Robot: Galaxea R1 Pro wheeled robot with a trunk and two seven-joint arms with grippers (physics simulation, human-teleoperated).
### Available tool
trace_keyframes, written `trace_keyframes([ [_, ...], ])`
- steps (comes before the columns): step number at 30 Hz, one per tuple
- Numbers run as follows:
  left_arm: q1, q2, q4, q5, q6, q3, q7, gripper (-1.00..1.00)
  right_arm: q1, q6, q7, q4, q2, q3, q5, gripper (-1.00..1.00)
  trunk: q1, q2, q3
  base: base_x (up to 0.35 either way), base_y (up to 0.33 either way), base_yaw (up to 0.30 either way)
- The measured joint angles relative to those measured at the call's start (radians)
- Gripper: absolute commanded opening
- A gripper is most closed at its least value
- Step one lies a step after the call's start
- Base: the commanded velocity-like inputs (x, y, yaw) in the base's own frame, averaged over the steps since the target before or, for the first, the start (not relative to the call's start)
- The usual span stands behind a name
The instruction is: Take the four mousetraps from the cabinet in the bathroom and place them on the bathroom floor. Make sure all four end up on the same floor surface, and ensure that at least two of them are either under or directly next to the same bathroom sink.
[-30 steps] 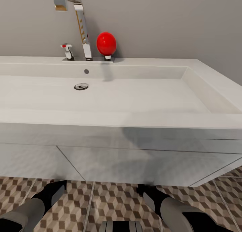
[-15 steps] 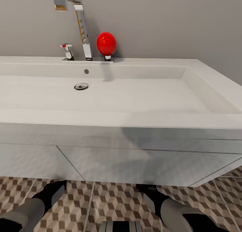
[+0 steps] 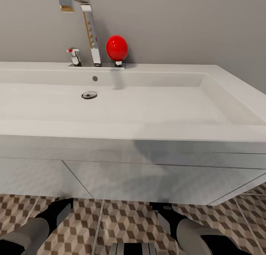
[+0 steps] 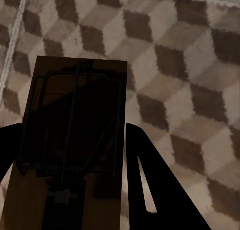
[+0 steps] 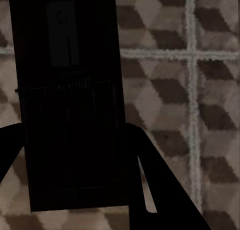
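parked square to the bathroom sink (image 3: 111,110), both arms hanging low over the bathroom floor (image 3: 125,221) along the vanity's front edge. left gripper (image 4: 72,155) clamped on a mousetrap (image 4: 75,135), right gripper (image 5: 72,160) clamped on a second mousetrap (image 5: 67,99), each above tile. best lowered until flat on the tiles, close against the vanity front, then released gently, avoiding the spring bar.

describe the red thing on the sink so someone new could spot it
Find the wide white bathroom sink against the grey wall. On its back ledge stands a tall chrome faucet; just right of it sits the red knob, a glossy egg-shaped ball on a short metal stem, the only brightly coloured thing there.
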Motion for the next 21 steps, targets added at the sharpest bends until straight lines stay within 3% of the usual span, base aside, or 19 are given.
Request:
trace_keyframes([
  [21, -0.001, 0.0, 0.001, 0.0, -0.002, -0.001, 0.0, -1.0, 0.0, -0.012, 0.0, 0.002, 0.0, 0.002, 0.0, -1.0, 0.0, 0.0, 0.0, 0.0, 0.0, 0.0],
])
